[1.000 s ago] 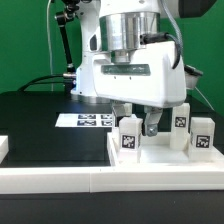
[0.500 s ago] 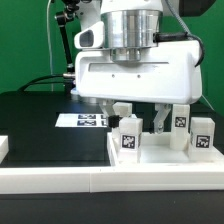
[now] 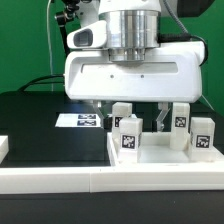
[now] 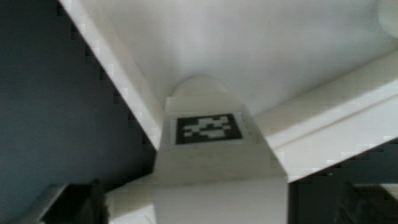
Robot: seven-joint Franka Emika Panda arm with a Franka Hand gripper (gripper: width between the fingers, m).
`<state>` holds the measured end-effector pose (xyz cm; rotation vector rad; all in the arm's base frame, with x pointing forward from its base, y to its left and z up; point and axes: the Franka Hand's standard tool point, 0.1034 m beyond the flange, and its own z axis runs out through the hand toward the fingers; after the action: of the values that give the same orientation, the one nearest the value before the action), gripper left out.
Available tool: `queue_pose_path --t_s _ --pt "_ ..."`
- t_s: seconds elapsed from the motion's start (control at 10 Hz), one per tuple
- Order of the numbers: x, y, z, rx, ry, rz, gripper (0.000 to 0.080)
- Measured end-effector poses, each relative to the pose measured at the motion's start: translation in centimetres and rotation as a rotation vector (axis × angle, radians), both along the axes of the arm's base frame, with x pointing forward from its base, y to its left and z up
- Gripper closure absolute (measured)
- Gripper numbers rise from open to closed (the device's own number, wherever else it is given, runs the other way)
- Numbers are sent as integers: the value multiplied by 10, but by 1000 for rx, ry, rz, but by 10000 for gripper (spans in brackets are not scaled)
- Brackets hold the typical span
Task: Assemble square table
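A robotics lab: a black desk (image 3: 30, 125) fills the frame's lower left, a green backdrop (image 3: 25, 40) the upper left, cables (image 3: 45, 80) trail at mid-left, the marker board (image 3: 83, 120) lies flat at centre, and tagged white block legs (image 3: 127, 137) stand at lower right.

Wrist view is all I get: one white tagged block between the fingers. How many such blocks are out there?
Observer: Four small white tagged block legs show in the exterior view, all upright.
Operator: Where do they stand?
Observer: Two appear in line with the gap between the open fingers, one behind the other. The other two stand off to the exterior view's right.
Operator: Marker board near?
Observer: The flat white marker board lies on the black table, to the exterior view's left of the legs.
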<state>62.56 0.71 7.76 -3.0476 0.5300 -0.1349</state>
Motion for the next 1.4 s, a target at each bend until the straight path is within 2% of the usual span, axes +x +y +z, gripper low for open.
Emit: queue_pose_path --t_s 0.2,0.3,0.5,0.9,1.4 --pt "0 -5 0 -13 -3 118 150" --pt "-1 -6 -1 -12 -2 112 249" --pt "-1 -6 -1 -12 -2 111 516" --pt "-1 -6 -1 -4 0 33 511" --pt "-1 -7 -1 39 -2 -377 509"
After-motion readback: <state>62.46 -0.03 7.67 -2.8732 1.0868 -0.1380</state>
